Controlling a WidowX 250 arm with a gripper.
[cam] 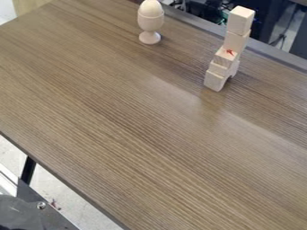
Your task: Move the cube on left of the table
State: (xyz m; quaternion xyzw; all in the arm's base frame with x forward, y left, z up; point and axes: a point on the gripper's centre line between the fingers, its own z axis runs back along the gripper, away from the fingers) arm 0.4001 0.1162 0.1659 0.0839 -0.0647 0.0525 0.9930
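Picking seems the step in hand — the pale wooden cube tops a stepped stack of pale wooden blocks, needing a gentle upward lift — though I cannot tell whether the gripper is parted or closed.

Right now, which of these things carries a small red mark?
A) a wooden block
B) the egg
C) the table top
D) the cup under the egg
A: the small red mark shows on a pale wooden block partway up the stack.
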